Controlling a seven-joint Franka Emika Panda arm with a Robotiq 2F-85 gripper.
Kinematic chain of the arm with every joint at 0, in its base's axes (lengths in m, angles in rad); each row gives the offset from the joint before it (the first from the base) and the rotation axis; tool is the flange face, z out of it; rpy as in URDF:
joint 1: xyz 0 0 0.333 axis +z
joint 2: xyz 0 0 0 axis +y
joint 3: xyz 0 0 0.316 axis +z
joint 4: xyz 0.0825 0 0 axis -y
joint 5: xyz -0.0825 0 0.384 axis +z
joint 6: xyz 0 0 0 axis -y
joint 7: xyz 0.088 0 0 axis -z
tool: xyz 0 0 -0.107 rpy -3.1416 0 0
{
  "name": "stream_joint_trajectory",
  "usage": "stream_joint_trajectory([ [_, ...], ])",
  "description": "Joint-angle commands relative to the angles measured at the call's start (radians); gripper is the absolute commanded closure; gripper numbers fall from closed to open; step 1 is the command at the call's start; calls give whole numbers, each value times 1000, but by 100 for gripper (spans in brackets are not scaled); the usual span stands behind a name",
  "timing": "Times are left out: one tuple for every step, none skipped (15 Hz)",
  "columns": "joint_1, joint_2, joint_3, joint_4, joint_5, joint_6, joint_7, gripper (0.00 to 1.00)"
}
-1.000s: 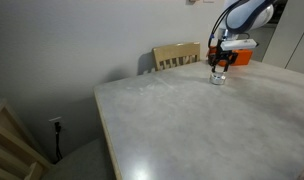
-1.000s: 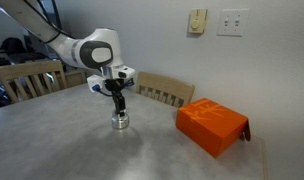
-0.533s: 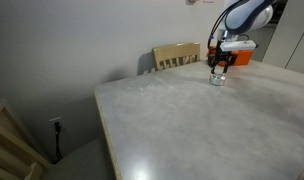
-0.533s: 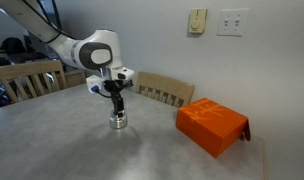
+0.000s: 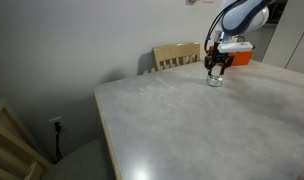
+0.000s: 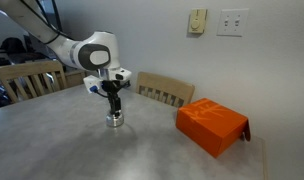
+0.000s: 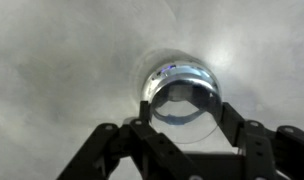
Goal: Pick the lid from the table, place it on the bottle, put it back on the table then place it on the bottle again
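Shift: claw (image 6: 114, 105) and bottle (image 6: 115, 119) both sit slightly farther left than a second ago.
Claw: partly closed, fingers hugging both sides of the lid (image 7: 182, 95), apparently gripping it.
Lid: between the claw's fingers, atop the bottle, likely being seated.
Bottle: directly under the claw, upright on the desk (image 6: 62, 150).
Orange box (image 6: 212, 126): well right of the claw, uninvolved.
Wrist view: shows the round rim between the fingers; only the exterior views show the box.
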Motion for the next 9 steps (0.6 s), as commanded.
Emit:
stream_joint_trajectory([
  [-7,21,8,33,12,-38,-27,56],
  [-5,12,5,23,9,-31,-24,56],
  [-3,4,2,14,6,-24,-20,56],
  [-1,-7,-3,3,3,-18,-15,42],
  [-1,-13,-4,-3,2,-13,-15,27],
  [1,-22,-8,-12,0,-9,-10,7],
  [3,-28,-11,-17,-1,-6,-6,2],
  [5,-37,-15,-23,-4,-4,-1,0],
  [7,-44,-19,-28,-7,-1,3,0],
])
